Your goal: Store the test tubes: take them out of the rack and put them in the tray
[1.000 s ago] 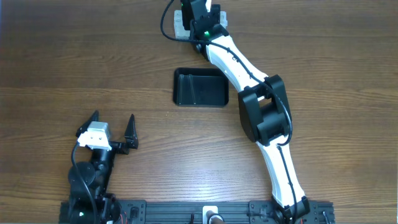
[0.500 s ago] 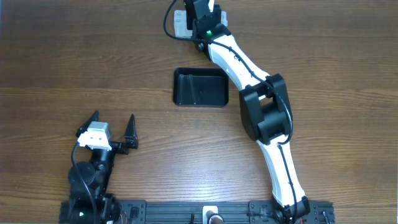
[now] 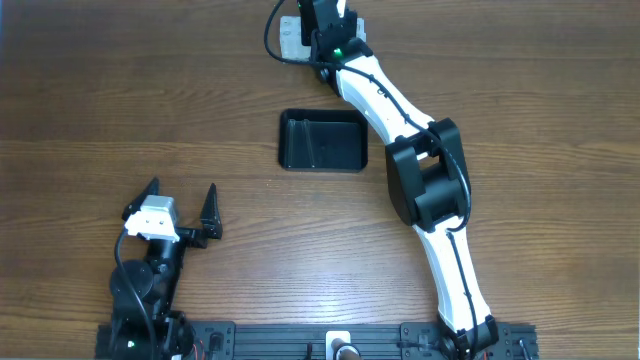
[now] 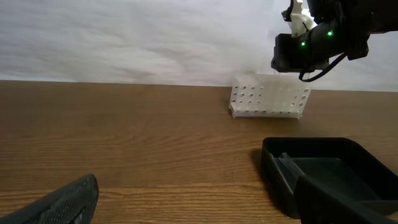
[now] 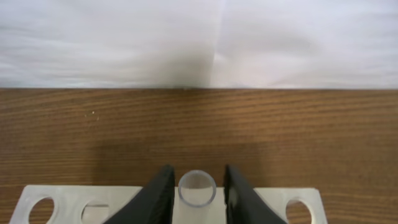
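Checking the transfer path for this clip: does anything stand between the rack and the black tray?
Nothing visible does. Bare wood lies between the rack and the tray, and the tray has a test tube lying in it. The right gripper is at a test tube at the rack; the left gripper sits far off, open.

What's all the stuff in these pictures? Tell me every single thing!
Table: one, brown wood, under everything.
Backdrop: one, white, behind the table's far edge.
Tray: one, black, middle of the table.
Rack: one, white with round holes, at the table's far edge, beyond the tray.
Test tubes: two that I can see, clear, one standing upright in the rack and one lying in the tray.
Left tool: one, black, open, low over the table near its arm's base, far from the tray and rack.
Right tool: one, black, above the rack, placed around the test tube's top.
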`<state>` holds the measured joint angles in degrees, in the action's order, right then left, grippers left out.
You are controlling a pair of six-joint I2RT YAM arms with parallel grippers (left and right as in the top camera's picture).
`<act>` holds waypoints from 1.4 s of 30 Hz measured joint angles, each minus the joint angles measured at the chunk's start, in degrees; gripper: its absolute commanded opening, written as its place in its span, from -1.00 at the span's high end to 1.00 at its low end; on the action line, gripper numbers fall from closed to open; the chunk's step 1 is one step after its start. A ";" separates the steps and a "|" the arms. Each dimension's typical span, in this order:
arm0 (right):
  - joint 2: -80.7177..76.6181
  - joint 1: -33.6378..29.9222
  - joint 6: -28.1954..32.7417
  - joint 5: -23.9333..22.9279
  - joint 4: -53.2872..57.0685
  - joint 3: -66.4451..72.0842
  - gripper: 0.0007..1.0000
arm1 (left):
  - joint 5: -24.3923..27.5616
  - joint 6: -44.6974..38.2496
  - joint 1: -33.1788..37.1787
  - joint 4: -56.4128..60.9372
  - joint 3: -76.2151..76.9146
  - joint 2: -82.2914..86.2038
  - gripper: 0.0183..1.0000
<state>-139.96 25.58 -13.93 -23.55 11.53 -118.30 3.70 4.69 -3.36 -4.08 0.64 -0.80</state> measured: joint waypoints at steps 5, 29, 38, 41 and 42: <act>0.00 0.00 0.11 0.00 -0.02 0.00 0.70 | 0.00 0.00 0.00 0.00 0.00 0.00 -1.00; 0.55 0.00 1.16 -0.15 0.46 0.00 0.92 | 0.00 0.00 0.00 0.00 0.00 0.00 -1.00; 15.15 0.00 2.60 -1.29 1.29 0.00 0.93 | 0.00 0.00 0.02 0.00 0.00 0.00 -1.00; 23.87 0.02 2.56 -1.79 6.23 -0.70 0.96 | 0.00 0.00 0.00 0.00 0.00 0.00 -1.00; 25.92 0.11 2.29 -1.88 8.66 -1.01 0.96 | 0.00 0.00 0.00 0.00 0.00 0.00 -1.00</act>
<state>-114.04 25.69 -11.64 -25.43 20.18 -119.31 3.70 4.69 -3.36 -4.08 0.64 -0.80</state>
